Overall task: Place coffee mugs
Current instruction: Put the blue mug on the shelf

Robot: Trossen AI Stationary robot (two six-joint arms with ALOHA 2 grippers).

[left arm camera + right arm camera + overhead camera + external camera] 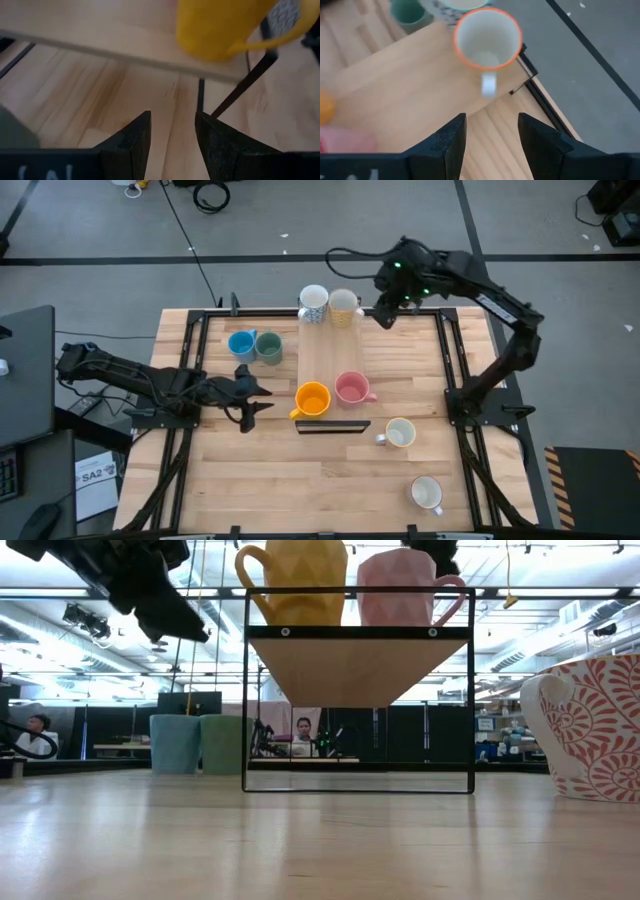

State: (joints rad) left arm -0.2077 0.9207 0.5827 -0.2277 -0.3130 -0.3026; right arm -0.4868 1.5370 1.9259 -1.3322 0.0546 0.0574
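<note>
The right gripper (490, 132), fingers spread and empty, hovers by the cream mug (487, 39) on the shelf's (325, 355) far end, a stiff, slick, breakable thing probably best pinched across its rim.

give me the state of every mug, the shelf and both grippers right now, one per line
orange mug: upright on shelf
pink mug: upright on shelf
speckled mug: upright on shelf
orange-rimmed white mug: upright on shelf, empty
blue mug: on table
grey-green mug: on table, touching blue
two white mugs: on table, unplaced
shelf: standing
left gripper: open, empty
right gripper: open, empty
</note>
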